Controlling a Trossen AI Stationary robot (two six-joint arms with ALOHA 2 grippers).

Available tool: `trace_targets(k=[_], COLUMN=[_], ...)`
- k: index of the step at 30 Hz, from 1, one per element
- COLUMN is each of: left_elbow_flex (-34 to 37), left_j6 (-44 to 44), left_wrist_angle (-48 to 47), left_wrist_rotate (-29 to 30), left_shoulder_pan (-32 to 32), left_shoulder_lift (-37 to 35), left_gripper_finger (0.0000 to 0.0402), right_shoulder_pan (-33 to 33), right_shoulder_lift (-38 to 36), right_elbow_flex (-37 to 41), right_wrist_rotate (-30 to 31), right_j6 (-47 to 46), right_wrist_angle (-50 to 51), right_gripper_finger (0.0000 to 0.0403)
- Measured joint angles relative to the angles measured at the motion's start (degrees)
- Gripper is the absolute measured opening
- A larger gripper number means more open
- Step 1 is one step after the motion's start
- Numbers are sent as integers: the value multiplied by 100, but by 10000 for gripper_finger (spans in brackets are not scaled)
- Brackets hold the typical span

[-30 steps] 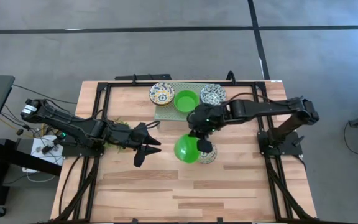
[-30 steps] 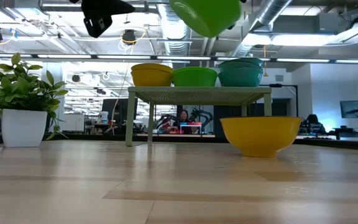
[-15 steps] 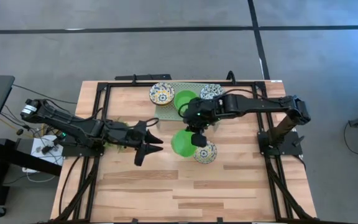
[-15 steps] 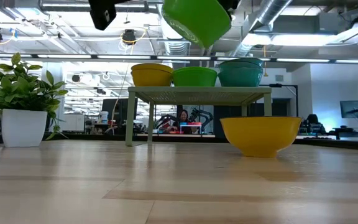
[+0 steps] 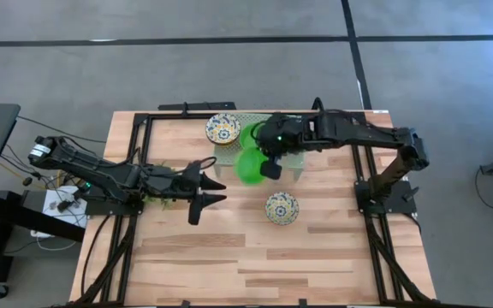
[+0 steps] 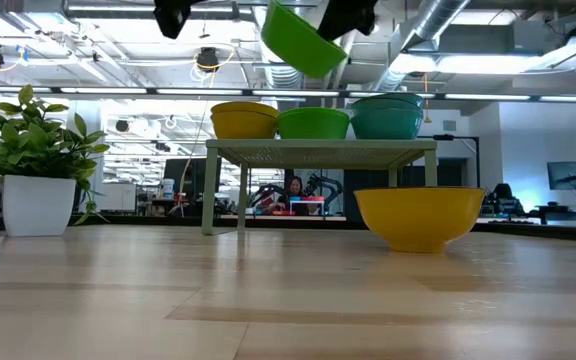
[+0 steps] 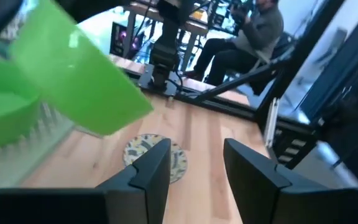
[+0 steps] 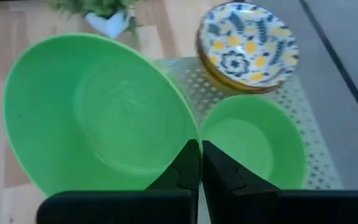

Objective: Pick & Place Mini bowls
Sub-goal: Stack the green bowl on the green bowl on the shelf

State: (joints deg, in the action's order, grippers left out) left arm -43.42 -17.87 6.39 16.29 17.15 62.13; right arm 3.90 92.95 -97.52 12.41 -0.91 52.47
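Observation:
My right gripper is shut on a plain green mini bowl, which it holds in the air at the near edge of the pale green rack. The rack carries a yellow-flowered mini bowl and a second green mini bowl; the arm hides the rest of it. One patterned mini bowl rests by its base on the table. My left gripper hovers open to the left of the held bowl, pointing toward it. My right gripper pinches the green bowl's rim on the side nearest the gripper, one finger inside the bowl and one outside. The fingers slant down from the table's right. The bowl hangs clear of table and rack, tilted, with its opening toward the gripper.
A potted plant stands at the table's left, under the left arm. Black frame rails run along the table's edges. Bare wood lies toward the near edge. A person sits beyond the table.
My right gripper has carried the green bowl up and toward the far edge, from beside the patterned bowl on the table to the rack's near edge, staying shut. The bowl has tilted further. My left gripper has tipped upward a little where it is.

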Motion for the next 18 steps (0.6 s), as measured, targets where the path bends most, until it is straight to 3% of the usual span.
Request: trace_targets(k=[7,18], left_elbow_flex=[2,6], left_j6=[844,1025], left_wrist_angle=[63,129], left_wrist_rotate=[0,0], left_shoulder_pan=[0,0], left_shoulder_lift=[-65,-505], left_gripper_finger=[150,150], right_shoulder_pan=[576,1710], right_shoulder_lift=[4,4], right_elbow_flex=[-122,-124], right_wrist_rotate=[852,189], right_j6=[-111,-819], right_wrist_angle=[65,187], right_gripper_finger=[1,1])
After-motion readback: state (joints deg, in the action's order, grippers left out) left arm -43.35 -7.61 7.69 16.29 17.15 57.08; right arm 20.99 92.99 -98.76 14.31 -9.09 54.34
